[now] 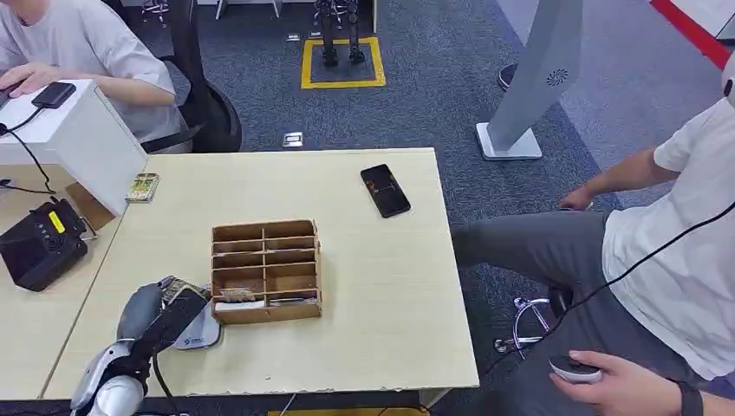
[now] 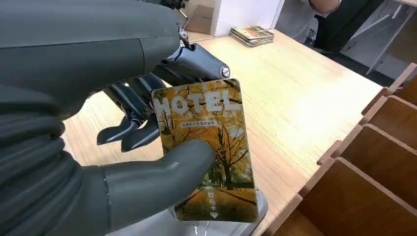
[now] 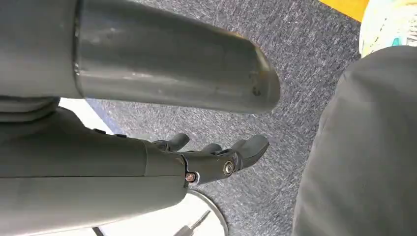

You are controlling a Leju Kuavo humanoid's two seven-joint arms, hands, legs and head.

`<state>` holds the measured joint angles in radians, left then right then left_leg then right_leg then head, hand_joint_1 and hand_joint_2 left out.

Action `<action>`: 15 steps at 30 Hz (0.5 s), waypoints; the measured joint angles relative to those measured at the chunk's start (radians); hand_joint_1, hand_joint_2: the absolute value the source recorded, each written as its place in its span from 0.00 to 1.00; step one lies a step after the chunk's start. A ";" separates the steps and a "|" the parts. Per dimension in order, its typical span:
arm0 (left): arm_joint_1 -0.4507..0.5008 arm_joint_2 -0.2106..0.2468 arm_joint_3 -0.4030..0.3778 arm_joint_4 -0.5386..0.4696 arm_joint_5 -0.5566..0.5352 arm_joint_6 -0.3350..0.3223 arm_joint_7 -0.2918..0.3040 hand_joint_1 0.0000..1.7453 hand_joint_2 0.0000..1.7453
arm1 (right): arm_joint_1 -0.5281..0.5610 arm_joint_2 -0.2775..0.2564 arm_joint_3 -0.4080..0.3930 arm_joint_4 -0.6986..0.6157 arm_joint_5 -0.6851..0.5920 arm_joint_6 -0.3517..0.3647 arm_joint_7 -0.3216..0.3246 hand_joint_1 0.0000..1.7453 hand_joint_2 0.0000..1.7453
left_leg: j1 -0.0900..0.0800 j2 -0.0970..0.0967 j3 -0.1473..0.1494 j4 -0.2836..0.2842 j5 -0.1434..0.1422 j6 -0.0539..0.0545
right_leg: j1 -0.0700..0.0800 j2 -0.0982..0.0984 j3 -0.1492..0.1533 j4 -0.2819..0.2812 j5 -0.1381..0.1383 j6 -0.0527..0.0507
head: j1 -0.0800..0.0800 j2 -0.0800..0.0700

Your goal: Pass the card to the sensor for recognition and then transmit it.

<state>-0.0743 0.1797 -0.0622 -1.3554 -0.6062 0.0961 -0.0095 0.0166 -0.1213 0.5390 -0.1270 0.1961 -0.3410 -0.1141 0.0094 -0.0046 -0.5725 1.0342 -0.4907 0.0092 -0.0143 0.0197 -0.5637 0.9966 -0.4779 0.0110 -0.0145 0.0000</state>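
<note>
The left hand (image 2: pixel 147 128) pinches the hotel card (image 2: pixel 209 147) near the pale wooden table's (image 1: pixel 381 286) front-left corner, beside the wooden organizer (image 1: pixel 266 270). The right hand (image 3: pixel 216 157), empty with fingers loosely apart, hangs over grey carpet (image 3: pixel 275 64).

Yellow autumn-tree card (image 2: pixel 209 152), black phone (image 1: pixel 385 190)

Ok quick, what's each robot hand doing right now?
Left hand: holding the yellow autumn-tree hotel card between thumb and fingers.
Right hand: holds nothing, fingers a little curled; it is open.
</note>
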 joint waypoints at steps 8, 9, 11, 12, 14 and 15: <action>-0.009 -0.009 0.000 0.033 -0.064 0.024 -0.002 1.00 1.00 | 0.000 0.000 0.010 0.000 -0.002 0.000 -0.002 0.00 0.00 | 0.000 0.000 0.000 0.000 0.000 0.000 | 0.000 0.000 0.000 0.000 0.000 0.000 | 0.000 0.000; -0.010 -0.010 0.000 0.038 -0.072 0.028 -0.002 1.00 1.00 | 0.000 0.000 0.011 0.000 -0.002 0.000 -0.002 0.00 0.00 | 0.000 0.000 0.000 0.000 0.000 0.000 | 0.000 0.000 0.000 0.000 0.000 0.000 | 0.000 0.000; -0.013 -0.012 0.000 0.049 -0.090 0.034 0.000 1.00 1.00 | -0.001 0.000 0.014 0.000 -0.003 0.000 -0.002 0.00 0.00 | 0.000 0.000 0.000 0.000 0.000 0.000 | 0.000 0.000 0.000 0.000 0.000 0.000 | 0.000 0.000; -0.014 -0.015 0.000 0.057 -0.099 0.035 0.001 1.00 1.00 | -0.001 0.000 0.014 0.000 -0.003 0.000 -0.002 0.00 0.00 | 0.000 0.000 0.000 0.000 0.000 0.000 | 0.000 0.000 0.000 0.000 0.000 0.000 | 0.000 0.000; -0.015 -0.018 0.000 0.071 -0.109 0.037 0.002 1.00 1.00 | -0.002 0.001 0.015 0.000 -0.003 0.000 -0.003 0.00 0.00 | 0.000 0.000 0.000 0.000 0.000 0.000 | 0.000 0.000 0.000 0.000 0.000 0.000 | 0.000 0.000; -0.014 -0.020 0.000 0.077 -0.112 0.037 0.002 1.00 1.00 | -0.002 0.001 0.015 0.000 -0.003 0.000 -0.003 0.00 0.00 | 0.000 0.000 0.000 0.000 0.000 0.000 | 0.000 0.000 0.000 0.000 0.000 0.000 | 0.000 0.000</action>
<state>-0.0883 0.1598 -0.0622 -1.2787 -0.7183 0.1335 -0.0072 0.0145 -0.1205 0.5543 -0.1270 0.1926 -0.3410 -0.1171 0.0093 -0.0046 -0.5723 1.0342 -0.4907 0.0092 -0.0144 0.0197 -0.5633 0.9966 -0.4779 0.0110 -0.0149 0.0000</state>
